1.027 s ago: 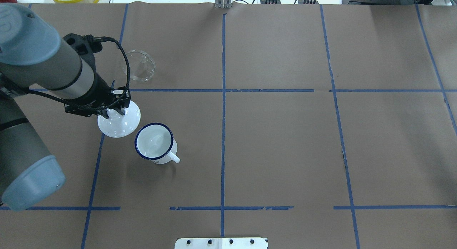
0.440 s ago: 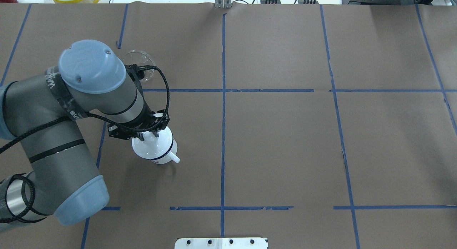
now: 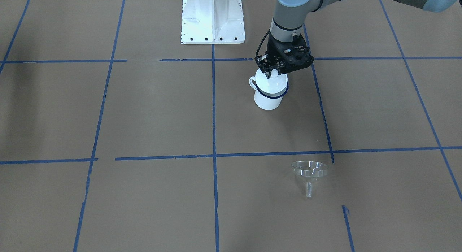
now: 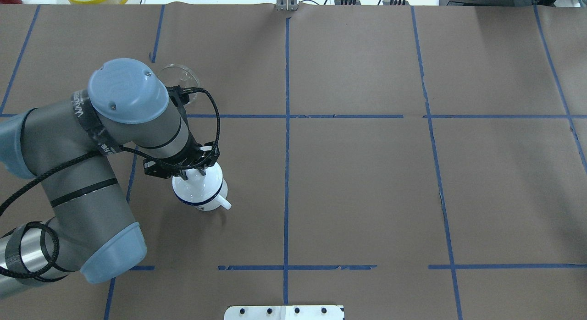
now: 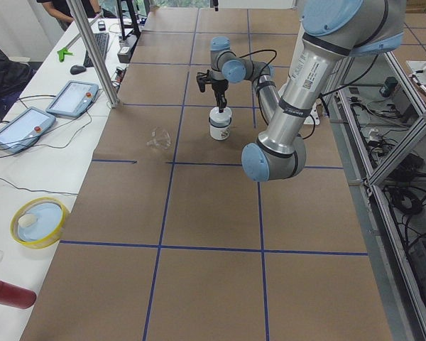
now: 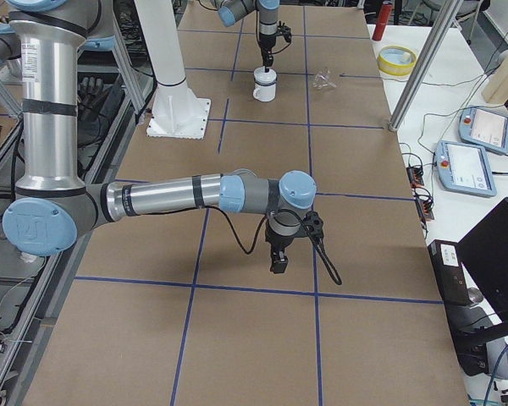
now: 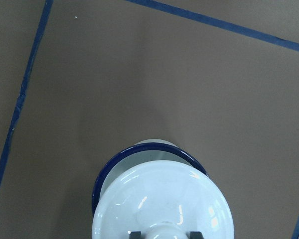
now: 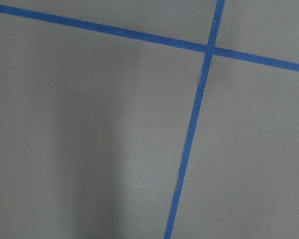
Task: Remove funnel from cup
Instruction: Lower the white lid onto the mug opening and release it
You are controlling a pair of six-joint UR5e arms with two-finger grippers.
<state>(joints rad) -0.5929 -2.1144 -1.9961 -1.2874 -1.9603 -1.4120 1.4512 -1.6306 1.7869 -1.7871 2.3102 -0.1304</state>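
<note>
Now the left gripper (image 3: 271,73) is clamping the knob of the lid (image 7: 162,199) over the cup (image 3: 267,100) — the funnel (image 3: 309,169) is lying apart, toward the bench's far edge. For the right gripper (image 6: 278,262), open or closed cannot be told.

Count on the table (image 3: 144,111): one funnel (image 3: 309,169), one cup (image 3: 267,98), one lid (image 3: 276,84). Robot arms: two, left arm (image 4: 137,127) and right arm (image 6: 161,196). Side bench (image 5: 28,170): two tablets (image 5: 72,97) (image 5: 14,129), one yellow dish (image 5: 38,222), one red bottle (image 5: 11,293).
</note>
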